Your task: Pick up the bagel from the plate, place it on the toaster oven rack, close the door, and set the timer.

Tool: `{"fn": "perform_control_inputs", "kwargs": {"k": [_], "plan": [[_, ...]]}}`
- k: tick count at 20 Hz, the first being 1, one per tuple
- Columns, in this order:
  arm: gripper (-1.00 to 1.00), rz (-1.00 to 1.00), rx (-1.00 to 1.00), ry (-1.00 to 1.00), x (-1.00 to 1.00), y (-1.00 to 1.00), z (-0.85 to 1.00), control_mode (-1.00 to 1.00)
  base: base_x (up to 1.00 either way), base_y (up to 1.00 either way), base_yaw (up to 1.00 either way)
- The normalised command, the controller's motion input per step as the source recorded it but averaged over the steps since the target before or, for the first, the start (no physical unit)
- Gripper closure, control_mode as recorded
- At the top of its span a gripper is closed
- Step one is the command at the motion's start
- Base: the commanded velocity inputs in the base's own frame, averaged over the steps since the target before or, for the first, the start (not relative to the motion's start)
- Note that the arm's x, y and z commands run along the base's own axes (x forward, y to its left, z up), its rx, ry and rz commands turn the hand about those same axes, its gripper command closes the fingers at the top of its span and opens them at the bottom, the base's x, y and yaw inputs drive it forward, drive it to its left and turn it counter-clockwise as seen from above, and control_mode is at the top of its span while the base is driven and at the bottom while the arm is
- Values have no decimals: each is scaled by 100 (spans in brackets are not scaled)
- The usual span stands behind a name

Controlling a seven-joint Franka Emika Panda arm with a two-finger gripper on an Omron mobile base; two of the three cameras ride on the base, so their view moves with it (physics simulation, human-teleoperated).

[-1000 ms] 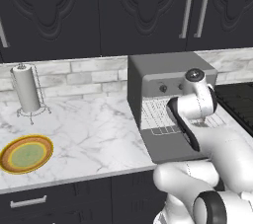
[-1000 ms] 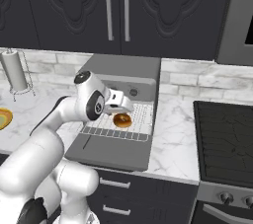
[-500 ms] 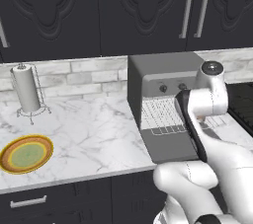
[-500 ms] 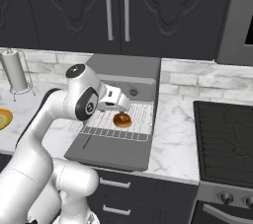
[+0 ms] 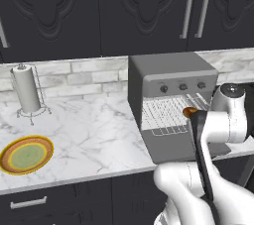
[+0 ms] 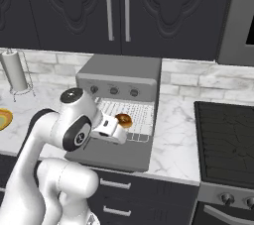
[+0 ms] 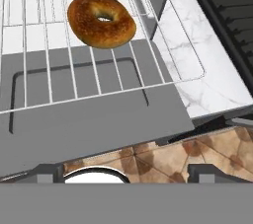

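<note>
The bagel (image 7: 101, 19) lies flat on the toaster oven rack (image 7: 54, 65), toward its right side, at about eleven o'clock in the hand view. The rack is pulled out over the door (image 7: 94, 119), which is folded down flat. The jaws are released, empty, above the door's front edge. The plate (image 5: 26, 154) sits well apart on the table (image 5: 94, 135), at nine o'clock from the oven.

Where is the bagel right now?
The bagel lies on the pulled-out toaster oven rack, toward its right side in the left base view, above the open door, with the plate far left on the counter.
</note>
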Motion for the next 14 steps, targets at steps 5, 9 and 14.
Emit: {"fn": "perform_control_inputs", "kwargs": {"k": [5,9,14], "plan": [[-100,-2,3,1,-13,0,-29,-100,0,0,0],[-100,-1,4,5,15,0,-17,-100,0,0,0],[-100,0,3,6,33,0,-31,-100,0,0,0]]}}
